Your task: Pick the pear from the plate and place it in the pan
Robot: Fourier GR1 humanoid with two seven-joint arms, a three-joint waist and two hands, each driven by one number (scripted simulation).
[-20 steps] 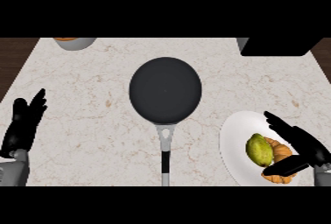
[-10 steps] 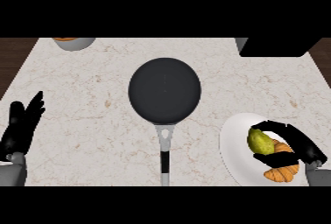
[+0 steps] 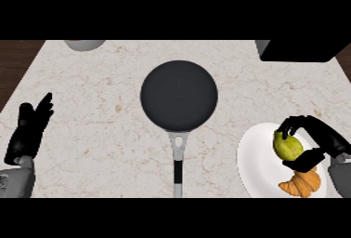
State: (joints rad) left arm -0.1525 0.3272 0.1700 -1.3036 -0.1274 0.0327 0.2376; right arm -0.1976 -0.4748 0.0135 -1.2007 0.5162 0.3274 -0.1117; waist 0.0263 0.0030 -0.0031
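The yellow-green pear (image 3: 287, 146) lies on the white plate (image 3: 255, 162) at the lower right of the counter. My right hand (image 3: 316, 142) is curled over it, fingers arching round its top and thumb below its lower end. A dark round pan (image 3: 179, 94) sits in the middle of the counter, its grey handle (image 3: 178, 160) pointing toward me. My left hand (image 3: 29, 130) rests open at the left edge, fingers up, far from the pan.
A golden croissant (image 3: 302, 182) lies on the same plate just below the pear. A black box (image 3: 302, 50) stands at the back right corner. A small bowl (image 3: 85, 44) shows at the back left edge.
My right hand has moved left over the pear and its fingers have curled round the fruit. The left hand has barely shifted.
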